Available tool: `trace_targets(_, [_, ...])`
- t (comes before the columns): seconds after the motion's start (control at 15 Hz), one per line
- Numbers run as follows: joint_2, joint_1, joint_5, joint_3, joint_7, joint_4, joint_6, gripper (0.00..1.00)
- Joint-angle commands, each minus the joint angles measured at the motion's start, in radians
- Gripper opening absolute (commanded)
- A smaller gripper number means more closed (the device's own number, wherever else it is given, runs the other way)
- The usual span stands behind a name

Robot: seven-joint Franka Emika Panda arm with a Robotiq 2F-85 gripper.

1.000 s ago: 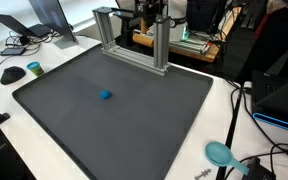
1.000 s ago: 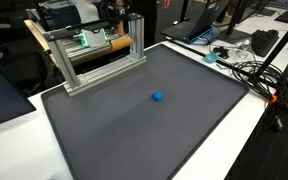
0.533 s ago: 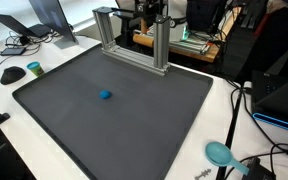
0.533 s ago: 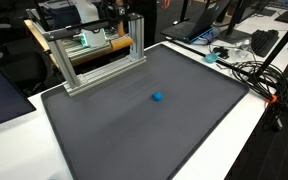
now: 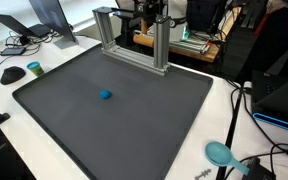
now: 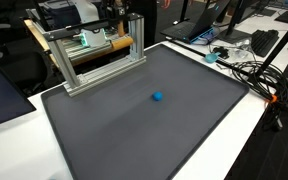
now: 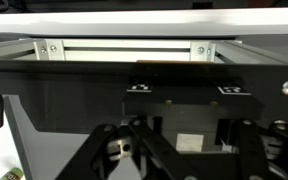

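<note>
While the gripper (image 7: 189, 150) hangs close to the aluminium frame (image 7: 134, 48), a careless forward move could strike it. Whether its fingers are open or closed cannot be told.

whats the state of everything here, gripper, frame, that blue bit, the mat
gripper, can't tell whether it's open or closed
metal frame, upright at the mat's far edge
blue piece, lying loose on the mat, untouched
mat, flat on the white table
</note>
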Motion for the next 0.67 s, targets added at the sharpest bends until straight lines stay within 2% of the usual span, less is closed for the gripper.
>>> trace_targets(0.0, [-0.012,0.009,0.021,-0.017,-0.040,-0.006,-0.027,0.34])
trace_targets(0.13, [-0.012,0.012,0.029,-0.013,-0.038,-0.001,-0.030,0.23])
trace_targets(0.33, [-0.013,0.009,0.027,-0.010,-0.027,-0.004,-0.018,0.22])
trace_targets(0.6, [-0.022,0.004,0.030,-0.006,0.001,-0.021,0.081,0.22])
